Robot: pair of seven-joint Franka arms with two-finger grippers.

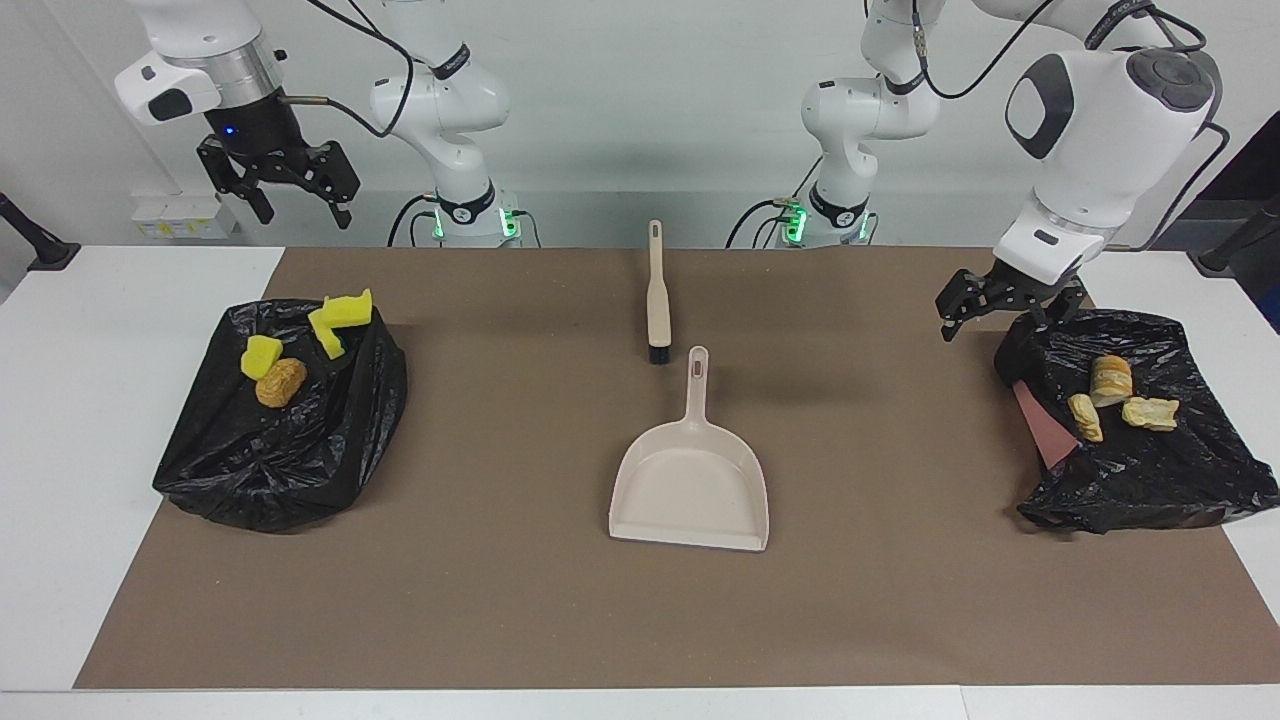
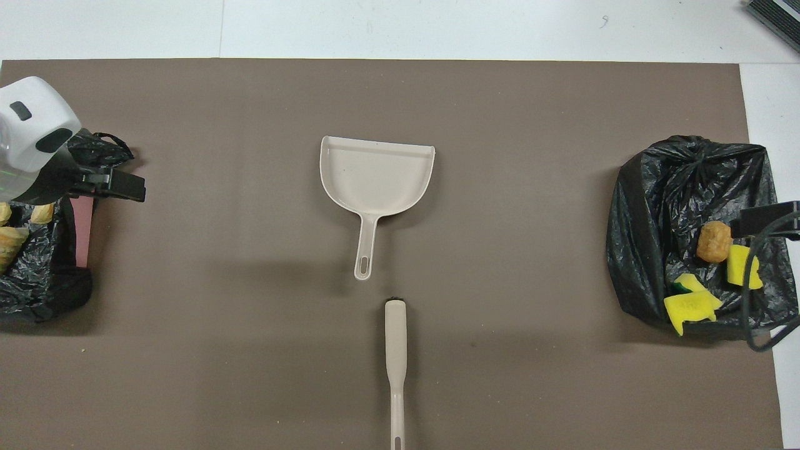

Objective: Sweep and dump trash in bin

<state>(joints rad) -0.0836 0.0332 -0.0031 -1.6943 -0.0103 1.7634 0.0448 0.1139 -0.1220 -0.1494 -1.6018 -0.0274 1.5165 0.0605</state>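
Observation:
The trash lies on two black bags. Yellow sponge bits [image 1: 262, 355] [image 2: 687, 306], one green-backed, and an orange-brown lump [image 1: 280, 383] [image 2: 714, 242] rest on the bin bag [image 1: 280, 450] [image 2: 681, 187] at the right arm's end. Golden pastry chunks [image 1: 1110, 380] [image 2: 12, 240] sit on the bin bag [image 1: 1150, 480] at the left arm's end. My left gripper [image 1: 990, 318] [image 2: 119, 186] hangs open and empty over that bag's edge toward the table's middle. High over the sponge bag, my right gripper [image 1: 300, 215] waits open and empty.
A beige dustpan [image 1: 690, 485] [image 2: 375, 172] lies mid-table on the brown mat, handle toward the robots. A beige brush [image 1: 657, 300] [image 2: 395, 350] lies in line with it, nearer the robots, bristles by the pan's handle. A reddish flap [image 1: 1040, 430] shows under the pastry bag.

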